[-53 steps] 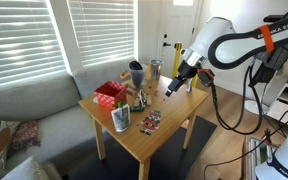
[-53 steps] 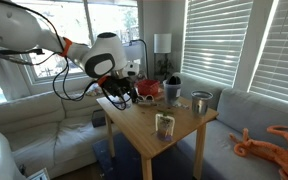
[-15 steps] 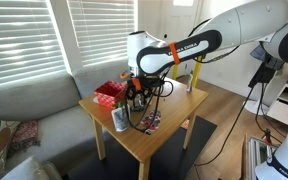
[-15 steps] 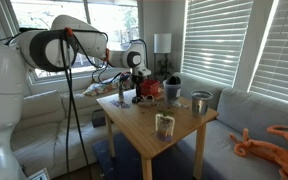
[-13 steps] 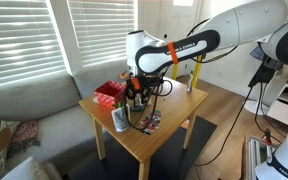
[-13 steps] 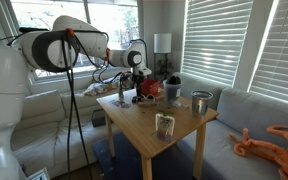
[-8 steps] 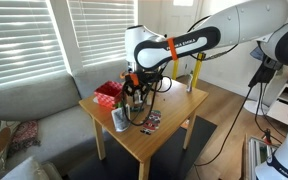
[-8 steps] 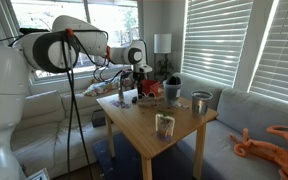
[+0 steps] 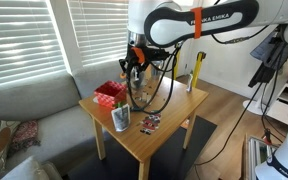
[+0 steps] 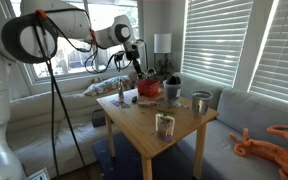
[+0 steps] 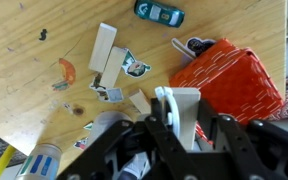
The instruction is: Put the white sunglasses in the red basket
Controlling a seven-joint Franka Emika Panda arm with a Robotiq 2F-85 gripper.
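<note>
Gripper: we see the gripper point(image 11: 187, 128) closed on a white piece that sits between its dark fingers point(image 11: 156, 128).
White sunglasses: we take that white piece to be the white sunglasses point(image 11: 179, 105). The wrist view shows only part of it, so we say this with some caution.
Where it is: clear of the table point(image 9: 169, 128) and in the air, with the gripper point(image 9: 134, 66) hanging well above the tabletop in both exterior views point(image 10: 136, 60).
Done so far: we judge the pick to be made, since the glasses are in the grip and not lying on the wood.
Left to do: we judge three steps remain, namely bringing the glasses over the basket, lowering them and letting go. Nothing white lies in the basket that we can make out.
Red basket: the red basket point(image 11: 229, 80) stands on the table just beside the gripper's line of sight in the wrist view, up and to the right of the held piece. In the exterior views it sits near the far edge of the table point(image 9: 109, 93), below the gripper and a little to one side point(image 10: 149, 88).
Basket contents: we cannot tell, as only red perforated surface shows.
Front pouch: a flat, clear-fronted pouch stands near the table's front edge.
Cups: a dark cup point(image 10: 172, 88) stands just beside the basket, with a grey metal cup point(image 10: 199, 102) further along. Their insides are hidden from us.
Loose items: a toy car point(image 11: 159, 12) and some wooden blocks point(image 11: 104, 50) lie on the table, apart from the basket.
</note>
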